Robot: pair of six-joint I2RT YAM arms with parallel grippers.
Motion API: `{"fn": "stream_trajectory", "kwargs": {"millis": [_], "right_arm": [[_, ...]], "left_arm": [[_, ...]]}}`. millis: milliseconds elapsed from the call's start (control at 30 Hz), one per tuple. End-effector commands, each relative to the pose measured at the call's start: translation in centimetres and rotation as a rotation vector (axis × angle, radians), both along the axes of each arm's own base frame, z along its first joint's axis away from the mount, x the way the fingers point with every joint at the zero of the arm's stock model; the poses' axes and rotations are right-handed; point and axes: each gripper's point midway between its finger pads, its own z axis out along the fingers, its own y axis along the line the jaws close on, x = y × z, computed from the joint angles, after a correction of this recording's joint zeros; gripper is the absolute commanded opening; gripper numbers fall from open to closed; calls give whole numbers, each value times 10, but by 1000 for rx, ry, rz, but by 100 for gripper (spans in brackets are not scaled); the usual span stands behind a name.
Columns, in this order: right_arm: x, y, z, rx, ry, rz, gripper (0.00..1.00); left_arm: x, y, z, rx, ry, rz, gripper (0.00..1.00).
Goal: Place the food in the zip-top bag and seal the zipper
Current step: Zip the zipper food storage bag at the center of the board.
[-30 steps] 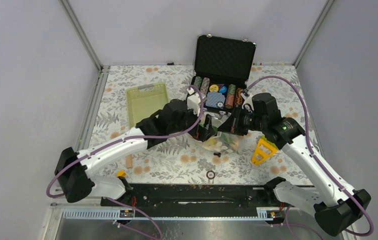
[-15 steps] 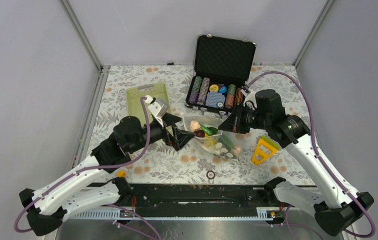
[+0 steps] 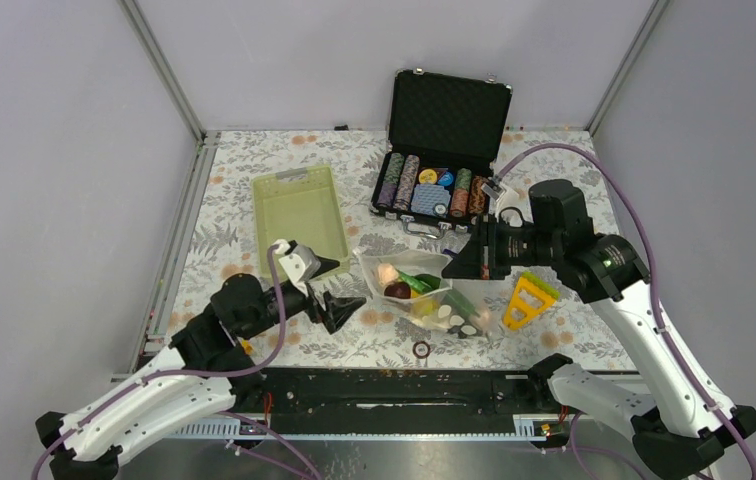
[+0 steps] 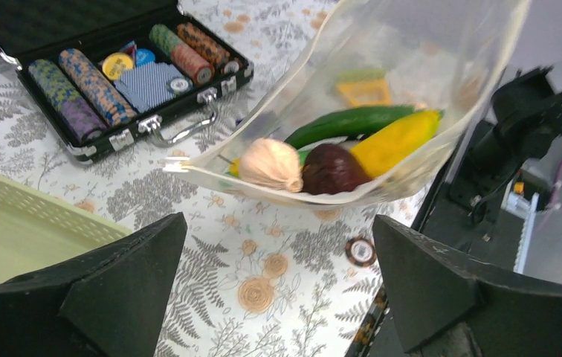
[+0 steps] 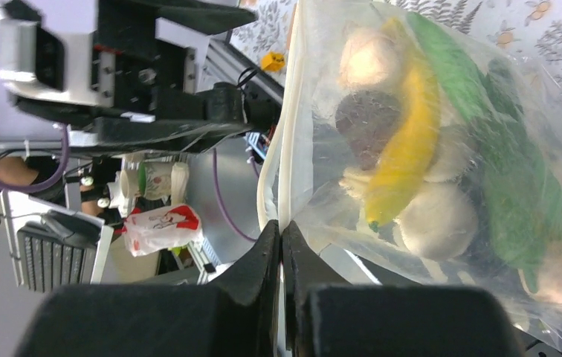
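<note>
Right gripper [image 5: 282,230] clamped shut on one end of zipper [image 5: 288,149], zip-top bag [image 3: 384,268] mid-table with food [image 4: 330,167] inside; left gripper [image 4: 279,223] jaws wide apart beside it, should pinch the far zipper end, draw taut, then press along

Floral table [image 3: 244,165]; green basket [image 3: 299,210], chip case [image 3: 449,110] (open)

Overhead view looks down; both wrist views, apparently close, share the bag [image 4: 427,59].
</note>
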Motion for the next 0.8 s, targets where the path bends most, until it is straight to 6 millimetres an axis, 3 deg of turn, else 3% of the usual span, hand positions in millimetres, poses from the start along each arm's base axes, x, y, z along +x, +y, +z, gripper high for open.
{"fn": "stream_trajectory", "kwargs": {"millis": [0, 200, 367, 567, 767], "right_arm": [[-25, 4, 29, 94, -35, 126, 0], [-34, -3, 31, 51, -48, 168, 0], [-44, -5, 28, 32, -42, 238, 0], [-53, -12, 18, -11, -60, 302, 0], [-51, -13, 18, -24, -90, 305, 0]], "left_arm": [[-6, -7, -17, 45, -71, -97, 99], [-24, -3, -29, 6, -189, -183, 99], [-17, -1, -33, -10, -212, -148, 99], [1, -22, -34, 31, -173, -209, 99], [-8, -40, -30, 18, -180, -365, 99]]}}
